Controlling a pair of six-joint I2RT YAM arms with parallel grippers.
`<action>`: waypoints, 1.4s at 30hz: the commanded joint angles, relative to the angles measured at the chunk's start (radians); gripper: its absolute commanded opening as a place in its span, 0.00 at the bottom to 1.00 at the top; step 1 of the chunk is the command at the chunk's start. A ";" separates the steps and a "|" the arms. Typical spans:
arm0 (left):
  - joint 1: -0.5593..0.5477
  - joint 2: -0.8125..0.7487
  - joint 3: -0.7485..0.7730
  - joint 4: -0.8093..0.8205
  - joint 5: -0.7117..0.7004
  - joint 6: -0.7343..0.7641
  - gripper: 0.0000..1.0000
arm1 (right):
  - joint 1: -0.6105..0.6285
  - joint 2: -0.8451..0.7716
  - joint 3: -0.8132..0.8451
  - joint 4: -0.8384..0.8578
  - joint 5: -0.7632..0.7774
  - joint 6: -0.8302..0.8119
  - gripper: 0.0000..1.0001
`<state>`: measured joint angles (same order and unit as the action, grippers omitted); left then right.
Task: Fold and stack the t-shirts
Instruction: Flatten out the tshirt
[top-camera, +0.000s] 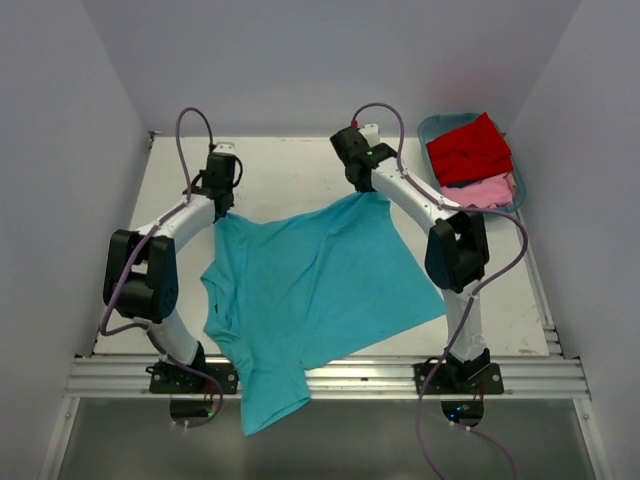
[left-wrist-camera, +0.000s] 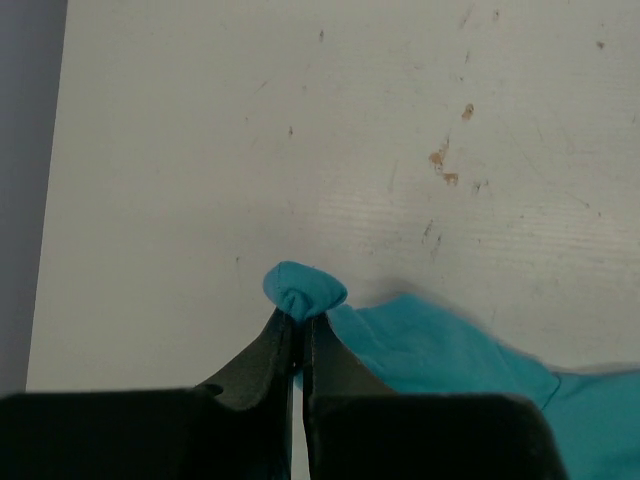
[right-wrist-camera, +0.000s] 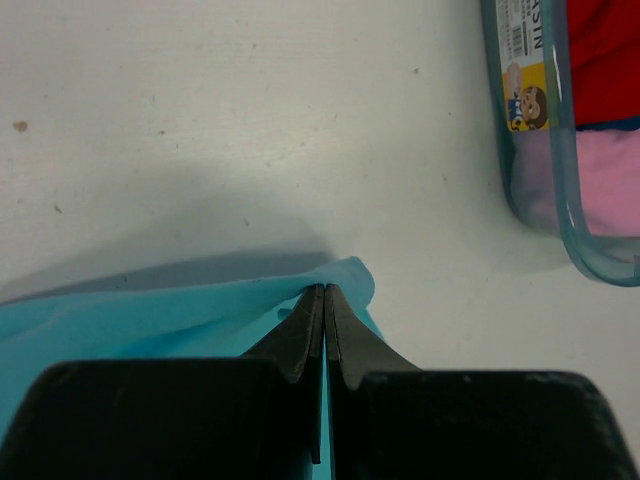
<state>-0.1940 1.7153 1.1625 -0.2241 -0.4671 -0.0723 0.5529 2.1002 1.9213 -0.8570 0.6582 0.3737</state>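
My fingers are matt black plastic; the turquoise shirt soft matt cloth; the table matt, scuffed white; the tub glossy see-through plastic.

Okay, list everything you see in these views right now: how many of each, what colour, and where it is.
turquoise t-shirt: one, turquoise, spread over the middle of the table, part hanging over the near rail
red t-shirt: one, red, in the tub
pink t-shirt: one, pale pink, in the tub, on the near side of the red one
tub: one, teal plastic, far right corner of the table
sticker: one, yellow with a cartoon monkey, on the tub's wall
table: one, white
rail: one, silver, near edge
arms: two, white and black
left gripper: black, shut on the turquoise t-shirt
right gripper: black, shut on the turquoise t-shirt
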 joint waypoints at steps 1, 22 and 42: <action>0.036 0.007 0.062 0.132 0.021 -0.040 0.00 | -0.034 0.001 0.088 0.013 0.057 0.030 0.00; 0.041 -0.905 0.206 -0.093 0.737 -0.110 0.00 | -0.067 -1.187 -0.495 0.398 -0.655 -0.124 0.00; 0.038 -0.552 0.541 -0.120 0.516 -0.086 0.00 | -0.074 -0.641 0.071 0.084 -0.209 -0.153 0.00</action>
<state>-0.1593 0.9844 1.6669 -0.2752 0.1604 -0.2031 0.4847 1.2671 1.8923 -0.6460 0.2909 0.2409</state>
